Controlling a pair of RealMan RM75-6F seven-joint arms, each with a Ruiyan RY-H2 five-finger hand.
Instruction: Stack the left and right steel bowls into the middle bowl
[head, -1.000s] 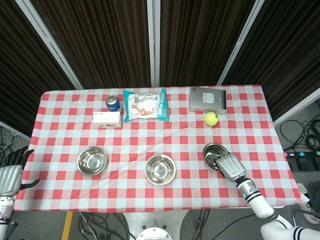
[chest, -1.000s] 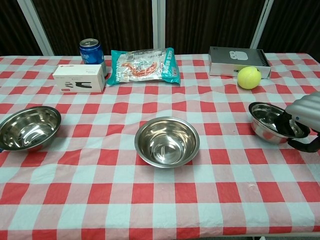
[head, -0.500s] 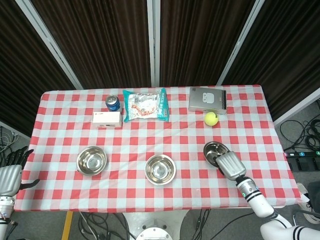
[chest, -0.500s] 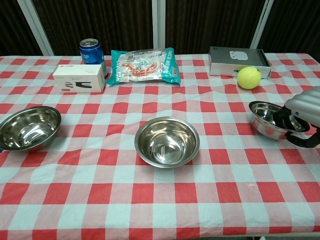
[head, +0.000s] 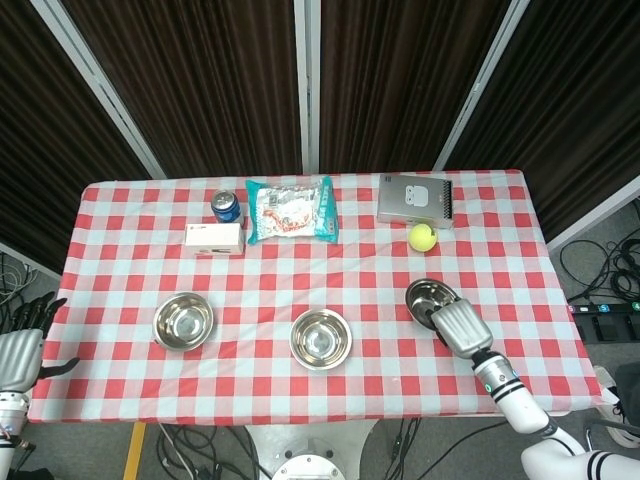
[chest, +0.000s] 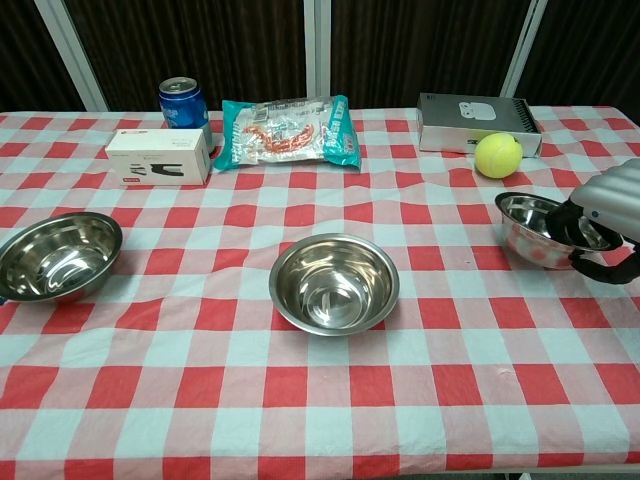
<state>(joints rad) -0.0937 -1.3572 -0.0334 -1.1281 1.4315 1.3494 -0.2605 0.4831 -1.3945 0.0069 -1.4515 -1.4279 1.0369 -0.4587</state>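
Note:
Three steel bowls stand in a row on the checked table. The left bowl (head: 183, 321) (chest: 57, 256) and the middle bowl (head: 320, 338) (chest: 334, 283) rest flat. My right hand (head: 460, 328) (chest: 606, 218) grips the near rim of the right bowl (head: 427, 297) (chest: 530, 229), fingers inside it, and the bowl hangs slightly off the cloth, tilted. My left hand (head: 20, 343) hovers off the table's left edge, fingers spread, holding nothing; it appears only in the head view.
Along the back stand a blue can (chest: 183, 101), a white box (chest: 158, 156), a snack packet (chest: 287, 131), a grey box (chest: 478, 123) and a yellow-green tennis ball (chest: 497, 155) just behind the right bowl.
My right hand has raised the right bowl a little off the cloth and tilted it. The left hand and the other two bowls have not moved.

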